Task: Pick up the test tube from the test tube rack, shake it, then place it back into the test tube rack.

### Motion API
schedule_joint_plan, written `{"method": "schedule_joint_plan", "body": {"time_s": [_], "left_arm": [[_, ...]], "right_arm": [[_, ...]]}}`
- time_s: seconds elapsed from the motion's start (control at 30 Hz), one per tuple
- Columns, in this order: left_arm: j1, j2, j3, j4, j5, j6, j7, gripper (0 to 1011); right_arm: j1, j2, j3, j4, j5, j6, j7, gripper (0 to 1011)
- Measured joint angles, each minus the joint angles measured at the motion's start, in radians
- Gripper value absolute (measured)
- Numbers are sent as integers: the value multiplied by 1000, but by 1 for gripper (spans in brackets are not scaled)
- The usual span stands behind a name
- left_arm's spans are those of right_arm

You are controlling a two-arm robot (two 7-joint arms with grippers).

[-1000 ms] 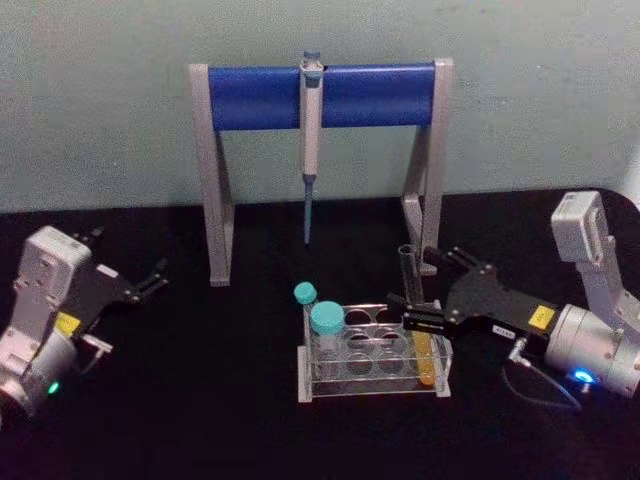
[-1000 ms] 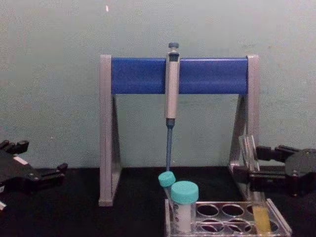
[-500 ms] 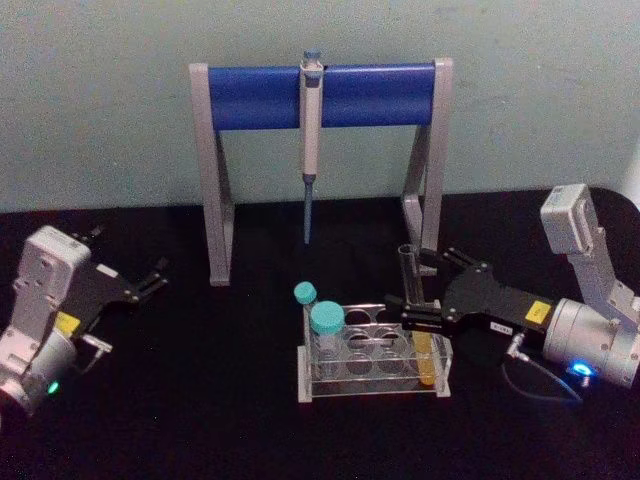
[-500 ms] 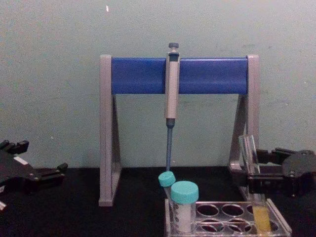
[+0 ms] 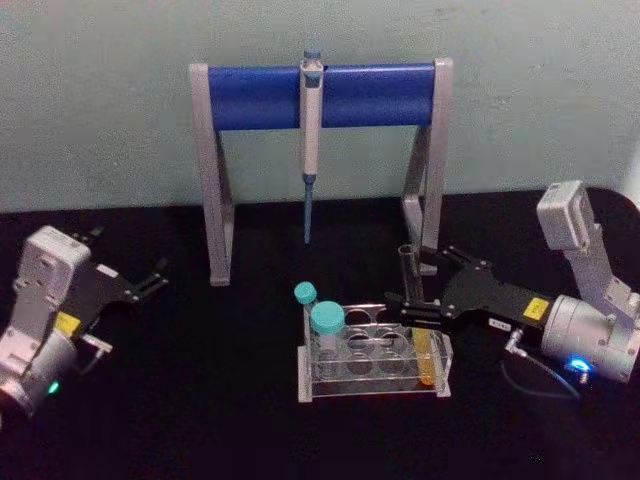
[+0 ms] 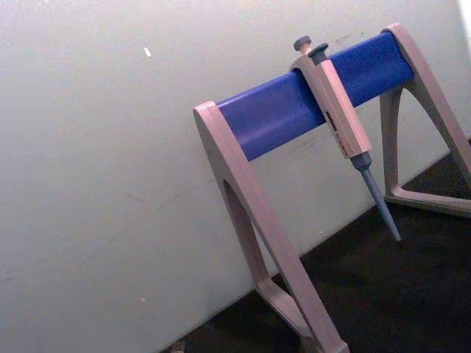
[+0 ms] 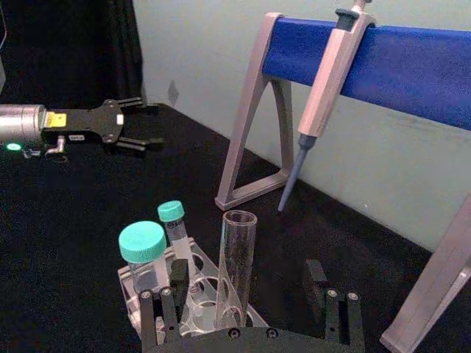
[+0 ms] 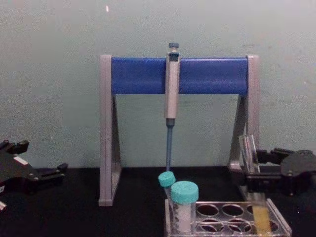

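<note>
Tube [image 5: 428, 365]: upright, right end hole of rack [image 5: 345, 385], yellow liquid.
Right tool [image 5: 410, 277]: open, straddling tube; yellow sticker [image 5: 538, 316] unreadable.
Left tool [image 5: 152, 277]: open, parked left above worktop [image 5: 220, 400].

pretty dim and flat, soft directionless light. even wash across the pale wall [image 8: 59, 98] behind the pipette stand [image 8: 138, 75]. black table [image 5: 200, 420] soaking up detail, green led [image 5: 52, 387] and blue led [image 5: 580, 368] glowing against it. mild shine along the test tube [image 7: 237, 272].
</note>
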Motion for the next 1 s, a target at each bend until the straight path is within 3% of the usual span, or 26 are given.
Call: {"method": "schedule_joint_plan", "body": {"time_s": [0.63,0.9,1.0], "left_arm": [[0,0,0,0,0,0,0,1001],[0,0,0,0,0,0,0,1001],[0,0,0,0,0,0,0,1002]], "right_arm": [[0,0,1,-1,-1,-1,0,995],[-1,0,1,-1,-1,-1,1,821],[-1,0,1,-1,-1,-1,1,708]]}}
